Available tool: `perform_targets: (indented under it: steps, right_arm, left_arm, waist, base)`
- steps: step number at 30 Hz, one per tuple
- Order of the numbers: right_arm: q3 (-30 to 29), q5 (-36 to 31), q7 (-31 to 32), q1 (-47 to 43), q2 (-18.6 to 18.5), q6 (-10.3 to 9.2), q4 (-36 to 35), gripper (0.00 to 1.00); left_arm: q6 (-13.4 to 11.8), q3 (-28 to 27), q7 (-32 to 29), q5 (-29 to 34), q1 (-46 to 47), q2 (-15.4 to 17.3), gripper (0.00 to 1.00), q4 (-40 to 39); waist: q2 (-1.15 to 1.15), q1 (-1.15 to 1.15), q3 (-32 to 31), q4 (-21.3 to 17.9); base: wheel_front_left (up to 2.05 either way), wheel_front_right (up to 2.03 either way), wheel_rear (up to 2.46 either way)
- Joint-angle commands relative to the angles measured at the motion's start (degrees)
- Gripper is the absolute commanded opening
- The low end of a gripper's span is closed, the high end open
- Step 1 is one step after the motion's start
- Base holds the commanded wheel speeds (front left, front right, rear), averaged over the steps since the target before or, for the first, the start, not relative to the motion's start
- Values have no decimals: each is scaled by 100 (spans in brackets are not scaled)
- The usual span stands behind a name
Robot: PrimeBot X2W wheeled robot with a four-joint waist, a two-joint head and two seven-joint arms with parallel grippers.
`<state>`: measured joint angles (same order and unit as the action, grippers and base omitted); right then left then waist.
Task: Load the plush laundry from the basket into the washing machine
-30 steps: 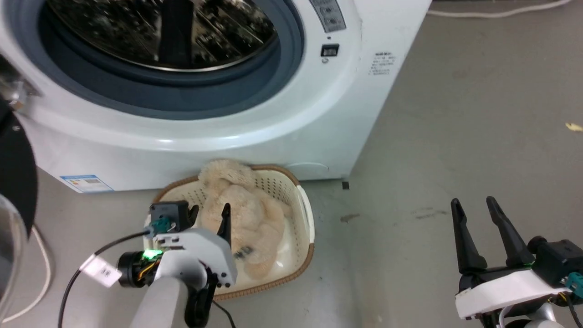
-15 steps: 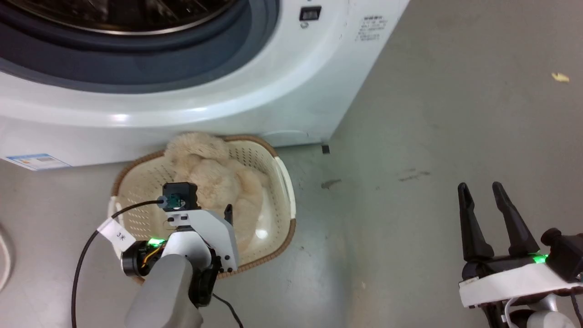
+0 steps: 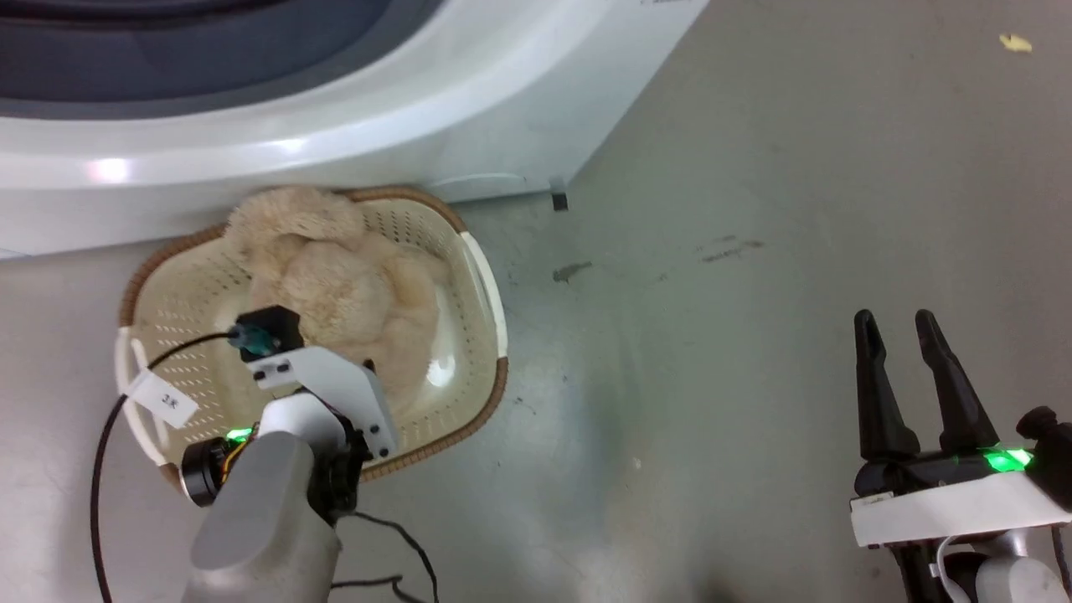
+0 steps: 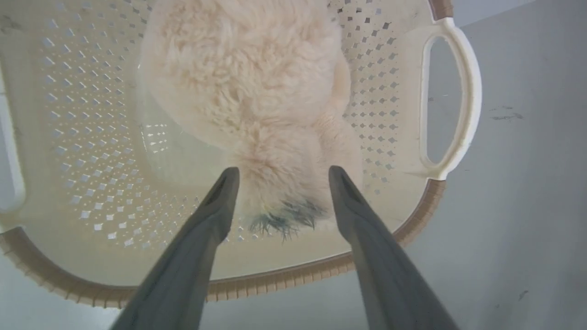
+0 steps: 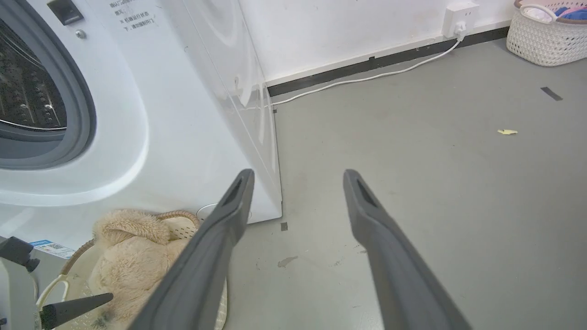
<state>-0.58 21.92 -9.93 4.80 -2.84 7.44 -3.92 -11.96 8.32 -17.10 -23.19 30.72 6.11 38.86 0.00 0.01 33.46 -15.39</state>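
Observation:
The plush laundry (image 3: 335,276), a shaggy cream toy, lies in the oval cream basket (image 3: 481,402), which stands on the floor against the washing machine (image 3: 335,126). My left gripper (image 4: 279,176) reaches down into the basket and is open, its fingers on either side of the plush's (image 4: 247,82) lower end with dark marks; I cannot tell whether they touch the fur. My right gripper (image 3: 894,327) is open and empty over bare floor, far right of the basket. The right wrist view shows the washer's (image 5: 137,114) grey gasket and steel drum, the plush (image 5: 133,256) and my own right gripper (image 5: 298,176).
Grey floor stretches to the right of the washer, with a yellow scrap (image 5: 506,132) on it. A white cable (image 5: 367,78) runs along the wall to a socket (image 5: 461,13). A white woven basket of clothes (image 5: 545,36) stands in the far corner. A black cable (image 3: 100,435) trails from my left wrist.
The head camera has tilted down, so the washer has slid up the picture. My left gripper has sunk deeper into the basket, over the plush. The right gripper has moved down a little and kept its opening.

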Motion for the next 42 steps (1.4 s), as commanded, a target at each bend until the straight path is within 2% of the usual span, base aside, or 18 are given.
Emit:
perform_targets:
  steps: [1,9,13,14,15,21,25,37,42]
  right_arm:
    - [9,90,-60,128,-3,3,-39,100]
    - [33,318,-155,233,-3,4,-89,100]
    - [44,434,-203,274,-3,4,-112,100]
    - [49,461,-215,288,-3,4,-114,100]
    - [53,486,-227,304,-3,4,-119,100]
    - [65,609,-299,409,-3,4,-124,100]
    - [63,646,-347,465,-3,4,-105,100]
    - [-4,510,-491,411,-4,4,36,100]
    - [17,364,-507,210,-4,5,119,100]
  left_arm:
    - [-60,-8,-5,-96,167,20,100,117]
    - [-297,54,-181,-329,513,95,100,432]
    - [-324,103,-225,-449,680,121,100,558]
    - [-329,124,-208,-466,718,128,35,584]
    - [-329,149,-186,-482,753,131,0,608]
    - [-212,226,-31,-695,923,89,0,752]
    - [-50,316,139,-832,976,22,0,876]
    - [919,900,1210,-1131,731,-197,0,965]
    - [1167,1059,1744,-1177,338,-244,0,733]
  waist:
    - [0,-1,142,-84]
    - [0,-1,532,-255]
    - [0,-1,720,-317]
    - [0,-1,759,-329]
    - [0,-1,794,-339]
    - [0,-1,888,-330]
    - [0,-1,829,-255]
    - [0,-1,-44,356]
    - [0,-1,-632,650]
  base:
    - [0,0,0]
    - [0,0,0]
    - [0,0,0]
    - [0,0,0]
    - [0,0,0]
    - [0,0,0]
    - [0,0,0]
    - [0,0,0]
    - [0,0,0]
